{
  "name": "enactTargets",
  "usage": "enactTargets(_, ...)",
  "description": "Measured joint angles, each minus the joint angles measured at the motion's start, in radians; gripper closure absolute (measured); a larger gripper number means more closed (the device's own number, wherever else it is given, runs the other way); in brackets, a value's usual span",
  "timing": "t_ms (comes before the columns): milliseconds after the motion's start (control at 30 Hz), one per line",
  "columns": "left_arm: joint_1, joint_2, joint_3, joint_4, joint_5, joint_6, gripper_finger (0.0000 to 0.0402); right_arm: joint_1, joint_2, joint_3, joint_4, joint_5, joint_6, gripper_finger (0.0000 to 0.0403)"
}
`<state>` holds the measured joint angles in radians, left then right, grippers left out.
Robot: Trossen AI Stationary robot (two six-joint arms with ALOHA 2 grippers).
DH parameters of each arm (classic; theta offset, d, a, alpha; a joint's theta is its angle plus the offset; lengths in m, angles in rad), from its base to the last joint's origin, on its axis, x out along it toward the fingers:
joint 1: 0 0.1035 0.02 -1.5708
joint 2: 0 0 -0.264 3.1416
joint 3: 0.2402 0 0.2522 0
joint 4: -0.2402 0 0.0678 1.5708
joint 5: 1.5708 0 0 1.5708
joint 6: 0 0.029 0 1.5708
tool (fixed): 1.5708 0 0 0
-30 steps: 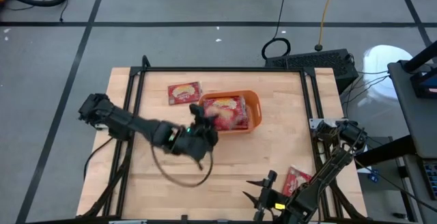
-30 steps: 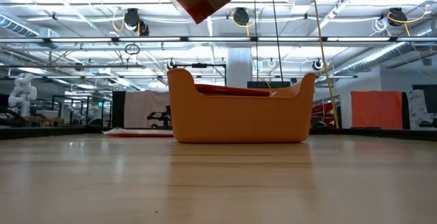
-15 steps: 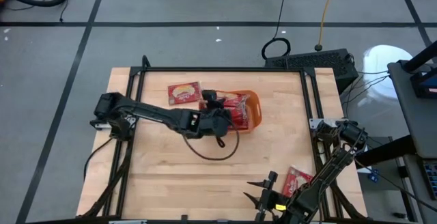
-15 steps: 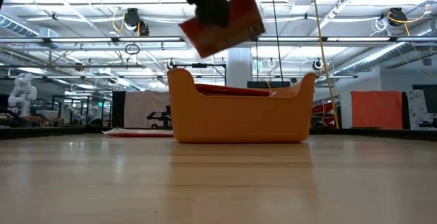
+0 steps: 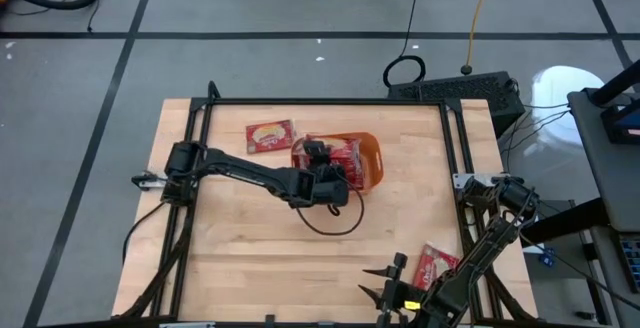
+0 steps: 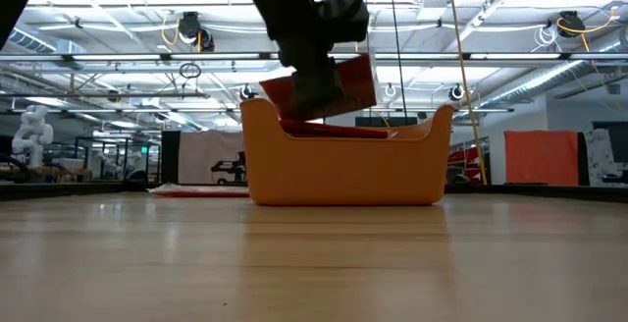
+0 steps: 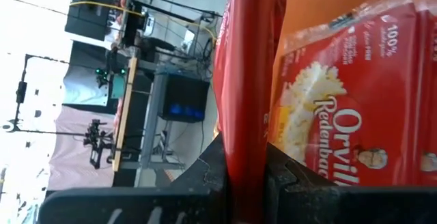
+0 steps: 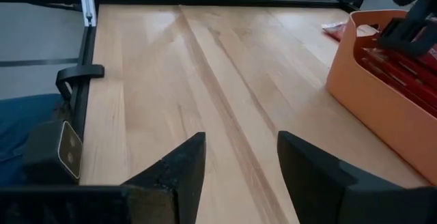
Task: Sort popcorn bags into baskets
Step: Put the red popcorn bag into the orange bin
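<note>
The sorting is judged to be well advanced but not finished. Several popcorn bags [image 5: 345, 158] are already stacked inside the orange basket [image 5: 374, 160], which stands on the far half of the bench [image 5: 400, 228], a little right of centre. In the left wrist view a printed packet face [image 7: 355, 108] is seen lying flat against the orange wall, and in the low view the stack reaches about to the rim [image 6: 343, 131].

One further bag [image 6: 339, 84] is held edge-on by the left gripper [image 5: 318, 154], whose fingers [image 7: 205, 176] are closed tightly on its lower edge. It is poised just above the basket's left end, tilted, and is judged to be about to be released.

Two bags are left outside. One [image 5: 270, 136] lies flat on the bench just left of the basket, on the far side. Another [image 5: 435, 263] lies near the near right corner, close beside the right arm.

The right gripper [image 8: 235, 166] waits at the near edge of the bench, low over the wood. Its fingers are parted with nothing between them.

How many bags the basket holds cannot be told.
</note>
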<state>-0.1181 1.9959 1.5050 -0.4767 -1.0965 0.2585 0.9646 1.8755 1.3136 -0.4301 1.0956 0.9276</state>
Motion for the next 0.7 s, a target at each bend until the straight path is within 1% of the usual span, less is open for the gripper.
enactTargets(200, -0.006, 0.017, 0.000, 0.003, -0.003, -0.036, 0.0366, 0.000, 0.000, 0.000, 0.005, 0.001, 0.000, 0.0229)
enactTargets(367, -0.036, 0.015, 0.000, 0.003, -0.004, -0.059, 0.0366, 0.000, 0.000, 0.000, 0.007, 0.001, 0.001, 0.0229)
enactTargets(500, -0.060, 0.015, 0.024, -0.008, -0.002, -0.065, 0.0366, 0.000, 0.000, 0.000, 0.008, 0.001, 0.000, 0.0229)
enactTargets(600, -0.062, 0.015, 0.049, -0.047, -0.005, -0.103, 0.0366, 0.000, 0.000, 0.000, 0.008, 0.002, 0.002, 0.0229)
enactTargets(700, -0.053, 0.015, 0.097, -0.148, 0.004, -0.166, 0.0366, 0.000, 0.000, 0.000, 0.008, 0.002, 0.002, 0.0229)
